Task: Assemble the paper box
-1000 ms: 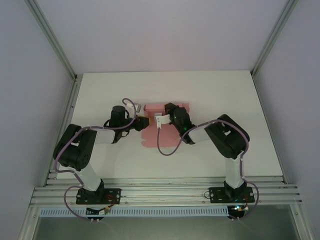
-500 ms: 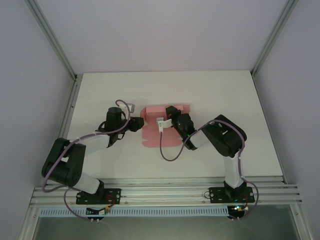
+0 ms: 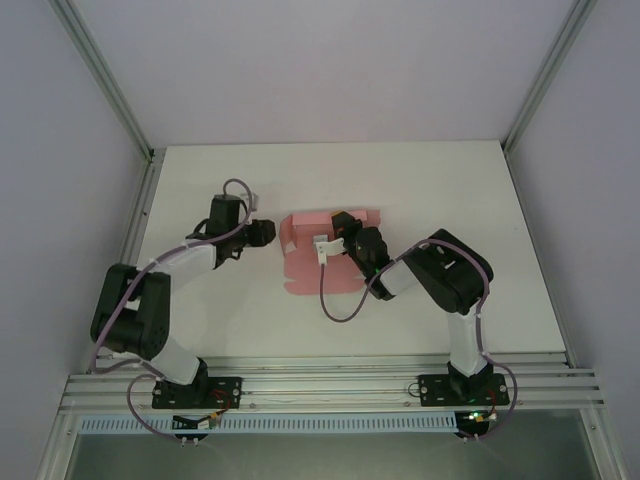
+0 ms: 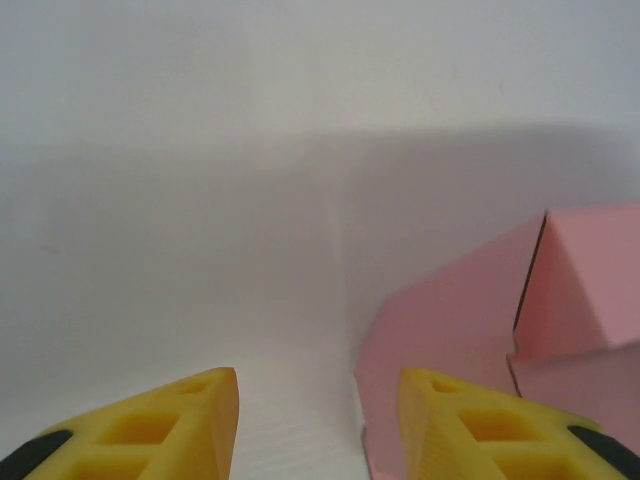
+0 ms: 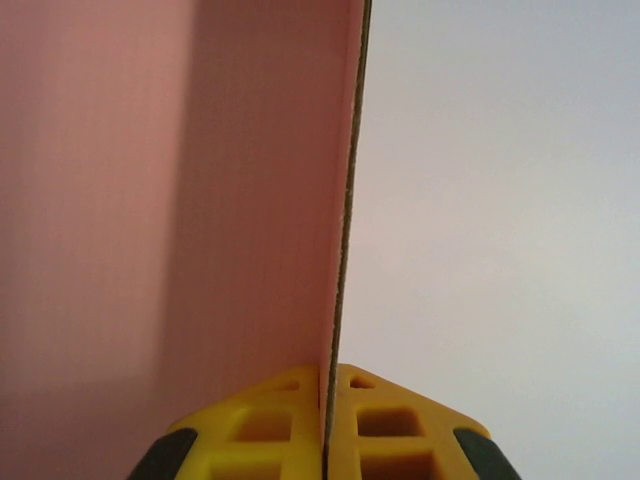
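**A:** Where is the paper box at this point?

**B:** Near the middle of the table, only partly folded; most of the pink card lies flat; in the left wrist view one flap stands up from it.

**A:** And the grippers?

**B:** The right gripper is clenched on the thin edge of the card, which runs straight out from between its fingers; the left gripper is parted with nothing in it, just beside the left edge of the card; I see no contact there.

**A:** So what is the step?

**B:** My guess is that a side wall is being raised along its crease; the fold is not yet finished.

**A:** How should it be done well?

**B:** Swing the pinched edge around the crease rather than pull on it; a pull would likely slide the whole sheet, since thin card is light. Bring the free gripper down on the flat part close to the fold, so the base stays put. Keep the pinch firm but near the edge; card this thin may buckle or take a false crease if it is twisted.

**A:** The main risk?

**B:** The raised flap springing back once it is let go; press the crease home first.
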Controlling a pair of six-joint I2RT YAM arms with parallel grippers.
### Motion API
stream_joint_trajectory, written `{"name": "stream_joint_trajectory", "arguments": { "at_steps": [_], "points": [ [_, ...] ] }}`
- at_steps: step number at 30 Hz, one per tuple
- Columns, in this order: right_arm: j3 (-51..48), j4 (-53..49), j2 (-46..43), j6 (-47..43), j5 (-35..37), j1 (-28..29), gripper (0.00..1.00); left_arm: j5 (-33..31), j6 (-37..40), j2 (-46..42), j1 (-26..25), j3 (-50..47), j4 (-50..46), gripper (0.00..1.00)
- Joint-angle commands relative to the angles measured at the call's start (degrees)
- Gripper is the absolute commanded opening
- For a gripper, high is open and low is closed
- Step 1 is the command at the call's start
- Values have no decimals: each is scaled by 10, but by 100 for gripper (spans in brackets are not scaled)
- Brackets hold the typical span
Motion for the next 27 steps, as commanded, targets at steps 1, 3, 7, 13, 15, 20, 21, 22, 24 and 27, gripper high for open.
{"name": "stream_joint_trajectory", "arguments": {
  "at_steps": [1, 3, 7, 13, 15, 20, 21, 22, 24, 27],
  "points": [
    [-5, -34, 3, 0, 1, -1, 0, 119, 58, 19, -26, 4, 21, 45],
    [-6, -34, 1, 3, 1, -1, 0, 111, 72, 31, -39, 10, 32, 44],
    [-7, -38, 1, 3, 0, -1, 0, 112, 73, 73, -47, 40, 43, 40],
    [-6, -37, 4, 2, 2, 3, 0, 15, 89, 88, -72, 50, 83, 37],
    [-8, -42, 2, 7, 1, 4, 0, -18, 87, 93, -78, 49, 106, 37],
    [-18, -85, -14, 30, -10, 5, 0, -67, 76, 113, -92, 47, 177, 38],
    [-20, -90, -17, 33, -14, 5, 0, -67, 82, 115, -97, 42, 198, 38],
    [-21, -100, -20, 37, -16, 5, 0, -91, 79, 116, -104, 33, 231, 37],
    [-22, -114, -26, 48, -20, 5, 0, -73, 83, 122, -107, 11, 301, 36],
    [-21, -131, -29, 53, -21, 5, 0, -75, 78, 138, -111, -7, 375, 30]
  ]
}}
